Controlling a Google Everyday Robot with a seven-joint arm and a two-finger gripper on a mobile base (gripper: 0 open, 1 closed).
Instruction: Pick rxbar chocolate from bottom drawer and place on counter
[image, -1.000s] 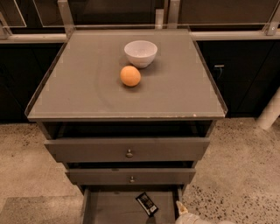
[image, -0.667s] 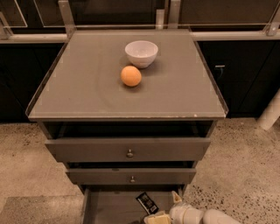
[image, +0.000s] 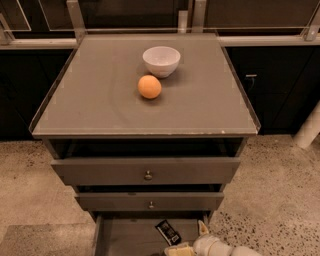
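Note:
The rxbar chocolate, a small black wrapper with white print, lies flat on the floor of the open bottom drawer at the lower edge of the view. My gripper reaches in from the lower right, just right of the bar and partly over the drawer. Its pale fingers stand apart, open and holding nothing. The bar's lower end is close to the nearer finger. The grey counter spreads above the drawers.
A white bowl and an orange sit on the counter, back of centre. Two knobbed drawers above the bottom one stand slightly pulled out. Speckled floor lies to both sides, with a white post at the right.
My arm came in from the lower right and moved left over the bottom drawer, ending beside the bar. The bar, the orange and the bowl have not moved.

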